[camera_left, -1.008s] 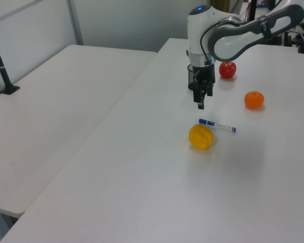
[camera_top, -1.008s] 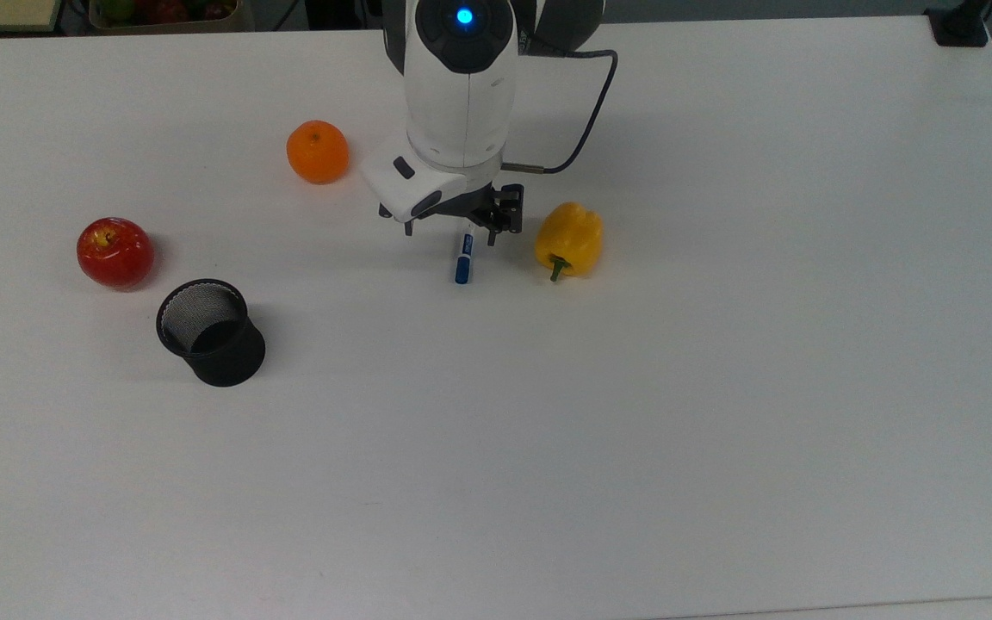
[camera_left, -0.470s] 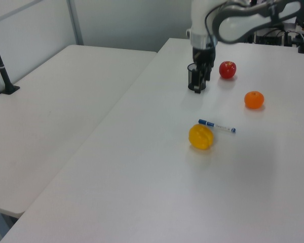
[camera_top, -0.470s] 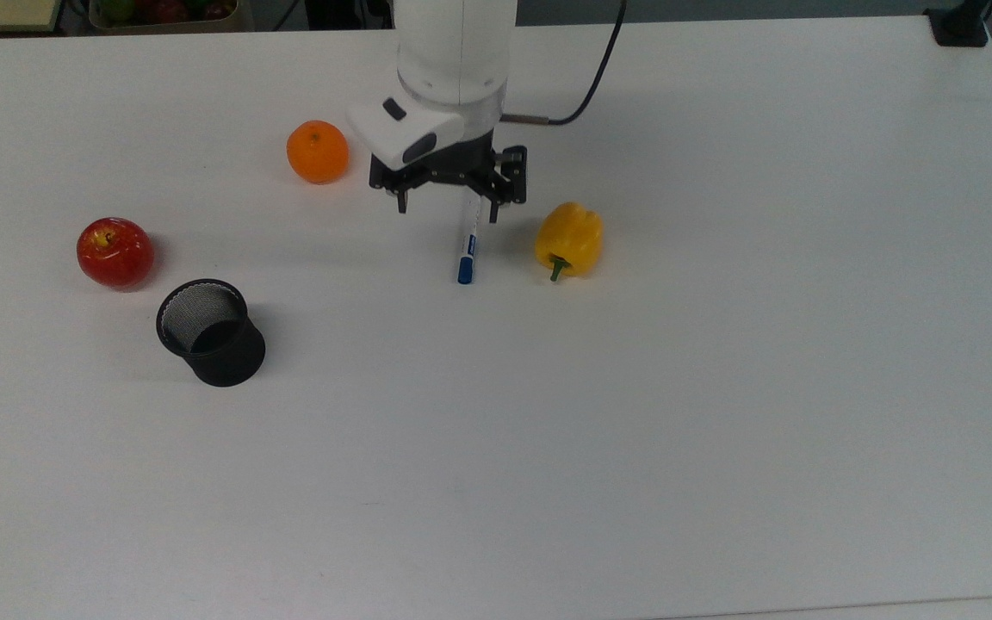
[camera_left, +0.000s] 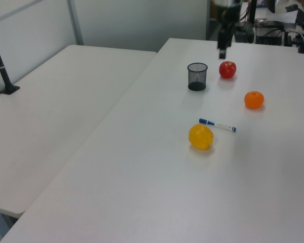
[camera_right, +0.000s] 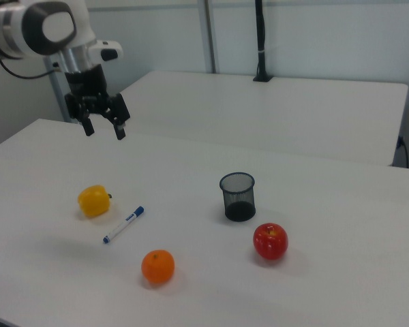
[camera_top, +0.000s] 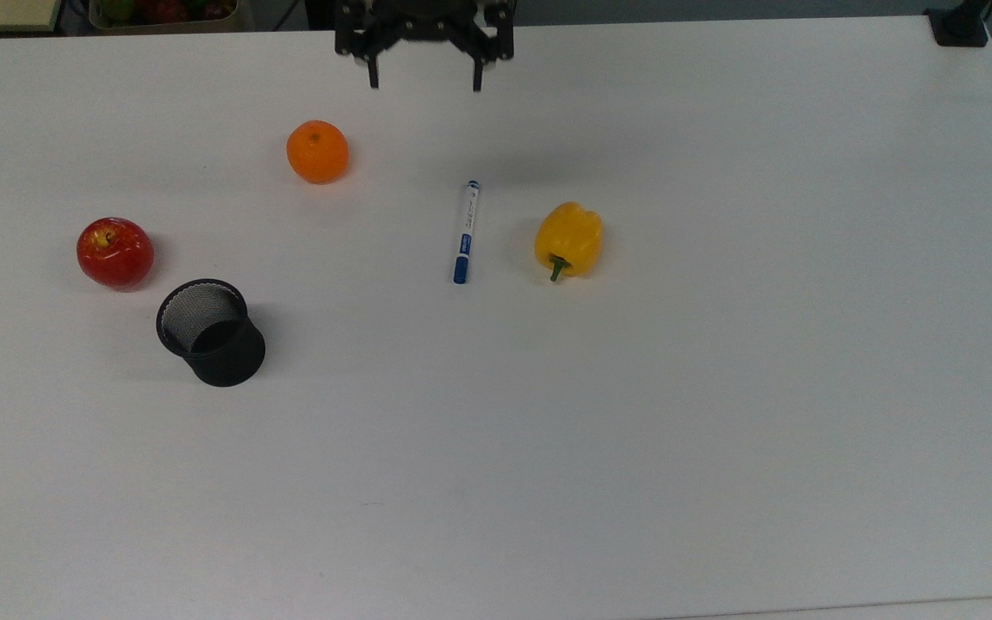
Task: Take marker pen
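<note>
The marker pen (camera_top: 464,232), white with a blue cap, lies flat on the white table (camera_top: 720,387) between the orange and the yellow pepper. It also appears in the left view (camera_left: 217,125) and the right view (camera_right: 123,225). My gripper (camera_top: 424,82) hangs high above the table at the top view's upper edge, well away from the pen. Its black fingers are spread wide open with nothing between them, as the right view (camera_right: 104,129) shows too.
A yellow pepper (camera_top: 569,238) lies just to the top view's right of the pen. An orange (camera_top: 317,151), a red apple (camera_top: 114,251) and a black mesh cup (camera_top: 210,331) stand to the top view's left. A second table (camera_left: 55,101) adjoins.
The gripper has risen from just over the pen and pulled back toward the top view's upper edge. The pen lies on the table where it was.
</note>
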`<action>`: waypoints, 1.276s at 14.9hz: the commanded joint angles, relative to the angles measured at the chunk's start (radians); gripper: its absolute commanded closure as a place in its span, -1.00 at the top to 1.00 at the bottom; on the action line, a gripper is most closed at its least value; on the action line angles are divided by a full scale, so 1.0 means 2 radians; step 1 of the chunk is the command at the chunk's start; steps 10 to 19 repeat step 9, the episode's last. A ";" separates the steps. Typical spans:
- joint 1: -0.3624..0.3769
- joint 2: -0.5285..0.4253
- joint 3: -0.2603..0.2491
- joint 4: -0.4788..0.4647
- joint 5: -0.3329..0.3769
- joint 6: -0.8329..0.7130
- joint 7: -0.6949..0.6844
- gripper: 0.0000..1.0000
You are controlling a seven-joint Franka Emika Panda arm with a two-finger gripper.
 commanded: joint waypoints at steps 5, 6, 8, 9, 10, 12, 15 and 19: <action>-0.065 -0.058 0.049 -0.022 0.007 -0.050 -0.022 1.00; -0.065 -0.057 0.049 -0.021 0.007 -0.049 -0.022 1.00; -0.064 -0.057 0.048 -0.021 0.007 -0.049 -0.022 1.00; -0.065 -0.057 0.048 -0.021 0.007 -0.049 -0.022 1.00; -0.065 -0.057 0.048 -0.021 0.007 -0.049 -0.022 1.00; -0.065 -0.057 0.048 -0.021 0.007 -0.049 -0.022 1.00; -0.065 -0.057 0.048 -0.021 0.007 -0.049 -0.022 1.00; -0.065 -0.057 0.048 -0.021 0.007 -0.049 -0.022 1.00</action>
